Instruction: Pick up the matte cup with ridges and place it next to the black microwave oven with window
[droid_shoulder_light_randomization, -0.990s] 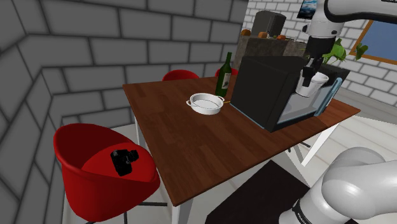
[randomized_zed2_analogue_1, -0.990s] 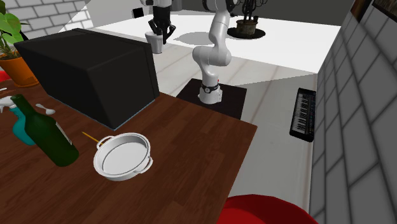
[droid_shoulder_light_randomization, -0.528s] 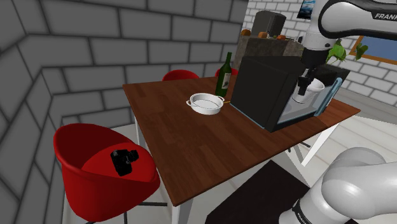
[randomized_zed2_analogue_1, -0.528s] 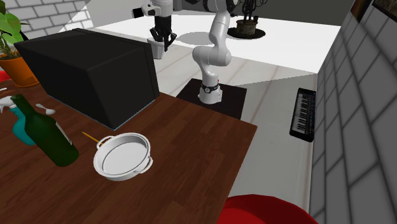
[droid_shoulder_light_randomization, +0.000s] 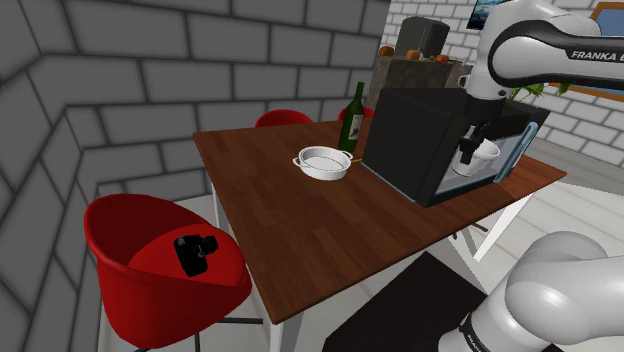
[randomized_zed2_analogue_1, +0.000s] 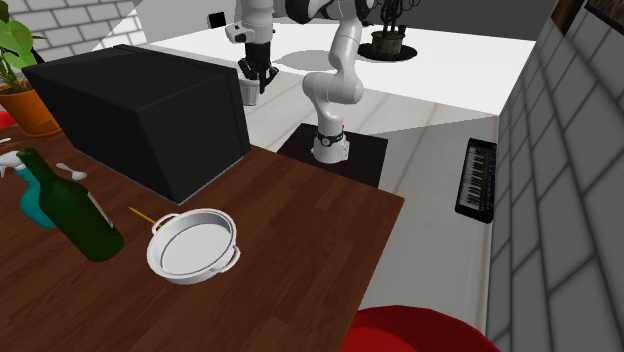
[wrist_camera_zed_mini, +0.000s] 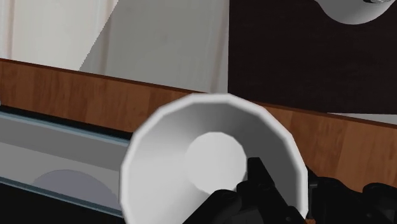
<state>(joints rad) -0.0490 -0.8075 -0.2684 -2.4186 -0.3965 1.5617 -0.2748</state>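
Note:
The cup (droid_shoulder_light_randomization: 486, 152) is plain white, with a faceted wall, and hangs upright from my gripper (droid_shoulder_light_randomization: 477, 138) just above the table's edge. It is right beside the door end of the black microwave (droid_shoulder_light_randomization: 415, 140). The gripper is shut on the cup's rim wall. In the wrist view one black finger (wrist_camera_zed_mini: 262, 181) reaches inside the cup (wrist_camera_zed_mini: 191, 159), with the brown table (wrist_camera_zed_mini: 76, 95) below. In the second exterior view the gripper (randomized_zed2_analogue_1: 255, 78) holds the cup (randomized_zed2_analogue_1: 247, 90) just behind the microwave (randomized_zed2_analogue_1: 140, 110).
A white two-handled pan (droid_shoulder_light_randomization: 323, 162) and a green bottle (droid_shoulder_light_randomization: 352, 118) stand on the table (droid_shoulder_light_randomization: 300, 225) beside the microwave. A teal spray bottle (randomized_zed2_analogue_1: 35, 205) and a potted plant (randomized_zed2_analogue_1: 20, 60) are near its far side. A red chair (droid_shoulder_light_randomization: 165, 262) holds a black camera (droid_shoulder_light_randomization: 195, 252).
The gripper has come down with the cup along the microwave's door end, from just below its top to nearly table height. Its grip has not changed.

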